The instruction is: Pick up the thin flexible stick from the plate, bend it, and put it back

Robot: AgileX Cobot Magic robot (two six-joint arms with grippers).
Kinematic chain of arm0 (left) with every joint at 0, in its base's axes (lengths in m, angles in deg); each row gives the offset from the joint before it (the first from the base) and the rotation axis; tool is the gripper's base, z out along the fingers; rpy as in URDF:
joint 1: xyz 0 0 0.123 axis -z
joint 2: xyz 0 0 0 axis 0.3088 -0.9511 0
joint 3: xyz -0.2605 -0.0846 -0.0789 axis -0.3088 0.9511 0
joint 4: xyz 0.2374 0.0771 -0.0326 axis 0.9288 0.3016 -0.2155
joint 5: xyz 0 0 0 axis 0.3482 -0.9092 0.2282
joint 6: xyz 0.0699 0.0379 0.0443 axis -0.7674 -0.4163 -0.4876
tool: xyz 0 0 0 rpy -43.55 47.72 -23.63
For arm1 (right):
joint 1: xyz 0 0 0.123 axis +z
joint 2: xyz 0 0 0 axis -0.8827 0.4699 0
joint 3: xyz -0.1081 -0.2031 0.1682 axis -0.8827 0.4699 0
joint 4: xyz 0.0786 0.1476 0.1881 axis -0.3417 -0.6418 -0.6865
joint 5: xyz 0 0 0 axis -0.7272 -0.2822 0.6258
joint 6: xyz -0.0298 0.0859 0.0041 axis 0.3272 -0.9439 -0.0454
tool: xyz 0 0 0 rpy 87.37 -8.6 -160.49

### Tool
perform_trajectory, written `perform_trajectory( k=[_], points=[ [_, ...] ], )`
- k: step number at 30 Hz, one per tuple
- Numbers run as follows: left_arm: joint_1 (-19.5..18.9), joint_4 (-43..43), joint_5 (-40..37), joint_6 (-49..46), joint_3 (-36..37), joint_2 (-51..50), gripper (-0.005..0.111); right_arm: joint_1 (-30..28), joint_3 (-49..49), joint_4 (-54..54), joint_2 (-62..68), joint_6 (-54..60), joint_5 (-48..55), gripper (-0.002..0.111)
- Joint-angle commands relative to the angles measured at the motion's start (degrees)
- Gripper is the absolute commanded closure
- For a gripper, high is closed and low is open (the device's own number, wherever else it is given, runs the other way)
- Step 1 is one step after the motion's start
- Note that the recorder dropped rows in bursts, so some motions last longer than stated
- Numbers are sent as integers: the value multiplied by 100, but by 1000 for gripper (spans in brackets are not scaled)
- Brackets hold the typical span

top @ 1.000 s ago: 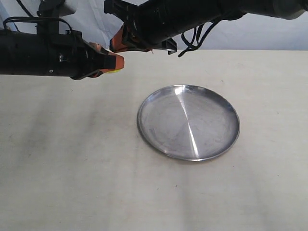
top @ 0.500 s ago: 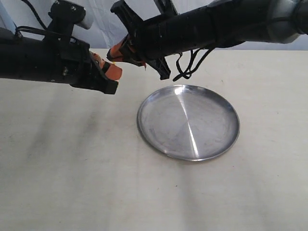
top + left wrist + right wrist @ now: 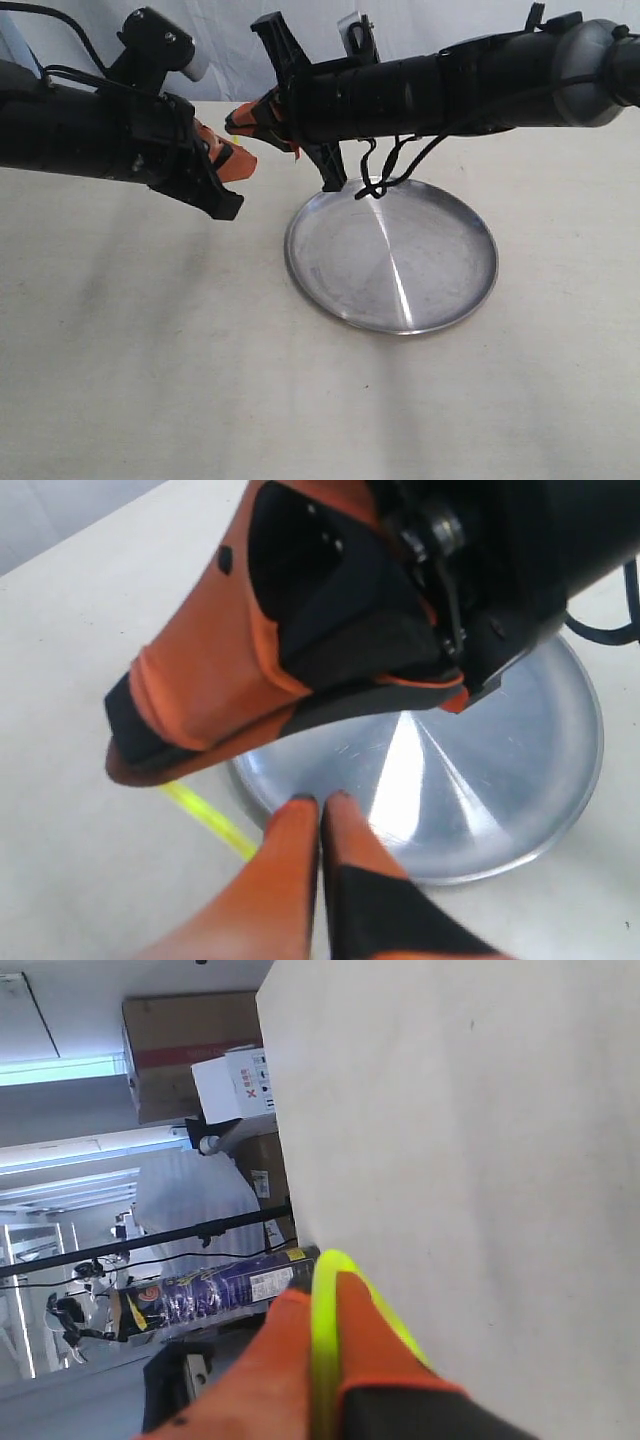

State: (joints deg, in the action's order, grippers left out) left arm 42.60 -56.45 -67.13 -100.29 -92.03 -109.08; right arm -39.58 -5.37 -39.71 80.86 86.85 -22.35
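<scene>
Though in right hand, stick mostly unseen.

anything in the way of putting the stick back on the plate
Nothing visible does. The plate is bare; the stick is held by the left gripper and right gripper beside its rim. A cable hangs near the far rim.

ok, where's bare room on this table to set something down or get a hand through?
Free: the inside of the round shiny silver metal plate, plus the pale table in front of it and on either side. Crowded: over the plate's far-left rim in the exterior view, where the left gripper and right gripper meet, both shut on the thin yellow stick.
</scene>
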Motion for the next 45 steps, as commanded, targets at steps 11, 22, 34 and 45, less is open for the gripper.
perform_trajectory(
  k=[11,22,34,45],
  points=[
    [68,1111,423,-119,43,-14,107,-5,40,-85,-70,67,256,108],
    [114,1987,1024,-189,43,-14,107,-5,40,-85,-70,-112,220,108],
    [515,2063,1491,-94,43,-14,107,-5,40,-85,-70,-93,195,108],
    [496,1897,1477,849,43,-14,107,-5,40,-85,-70,151,30,108]
  ],
)
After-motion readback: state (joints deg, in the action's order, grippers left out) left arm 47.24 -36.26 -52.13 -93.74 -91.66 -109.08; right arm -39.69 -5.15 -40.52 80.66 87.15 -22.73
